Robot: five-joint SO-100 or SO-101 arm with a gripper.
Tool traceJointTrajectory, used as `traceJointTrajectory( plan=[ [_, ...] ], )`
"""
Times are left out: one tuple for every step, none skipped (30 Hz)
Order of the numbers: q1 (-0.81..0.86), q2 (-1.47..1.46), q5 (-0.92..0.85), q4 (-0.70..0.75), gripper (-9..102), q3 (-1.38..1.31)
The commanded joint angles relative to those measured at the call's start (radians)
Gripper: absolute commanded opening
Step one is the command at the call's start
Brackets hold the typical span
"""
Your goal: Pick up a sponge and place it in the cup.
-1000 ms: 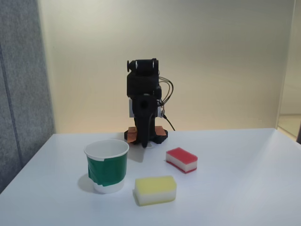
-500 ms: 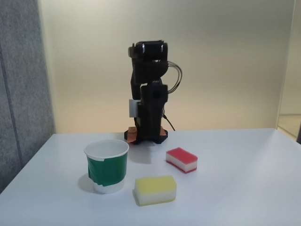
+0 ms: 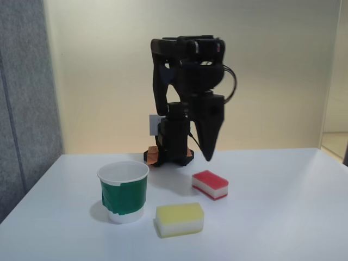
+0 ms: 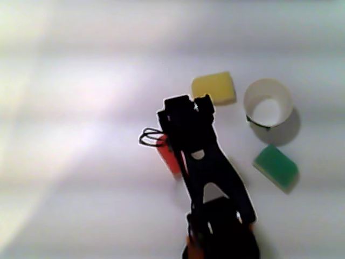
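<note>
Yellow-topped sponge (image 3: 180,219) lies nearest on the white table (image 3: 283,217), with the cup (image 3: 124,191) just behind to its left in the fixed view, upright. Farther back on the right rests the sponge (image 3: 210,184), red top up. Above and behind it hangs the gripper (image 3: 208,157), tip pointing down, fingers seemingly pressed together. A green sponge (image 4: 276,166) lies near the cup in the other view.

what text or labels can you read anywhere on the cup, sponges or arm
None can be read.
The cup: plain green band on white, no print.
The red-topped sponge and the yellow-topped sponge: no marks.
The arm: black, with a small pale patch low on it that is too small to tell.
The green block in the other view: blurred, no lettering.
</note>
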Motion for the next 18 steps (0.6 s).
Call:
traceJointTrajectory(
  plan=[
    [-0.063,-0.083,0.014,-0.008,0,-0.11],
    [-0.081,-0.115,0.008,-0.014,0,-0.132],
    [-0.103,-0.143,0.008,-0.012,0,-0.155],
    [-0.124,-0.169,0.003,-0.003,0,-0.178],
    [-0.144,-0.187,-0.034,0.002,0,-0.196],
    [-0.166,-0.199,-0.08,0.011,0,-0.213],
    [-0.183,-0.204,-0.135,0.025,0,-0.225],
    [-0.195,-0.207,-0.215,0.035,0,-0.235],
    [-0.206,-0.207,-0.313,0.044,0,-0.241],
    [-0.213,-0.207,-0.411,0.054,0,-0.242],
    [-0.221,-0.204,-0.502,0.067,0,-0.242],
    [-0.225,-0.202,-0.571,0.087,0,-0.25],
    [-0.227,-0.19,-0.627,0.097,0,-0.245],
    [-0.224,-0.175,-0.678,0.103,0,-0.236],
    [-0.219,-0.161,-0.732,0.106,0,-0.227],
    [-0.213,-0.149,-0.784,0.11,0,-0.218],
    [-0.206,-0.138,-0.836,0.115,0,-0.212],
    [-0.199,-0.132,-0.896,0.115,0,-0.206]
  ],
)
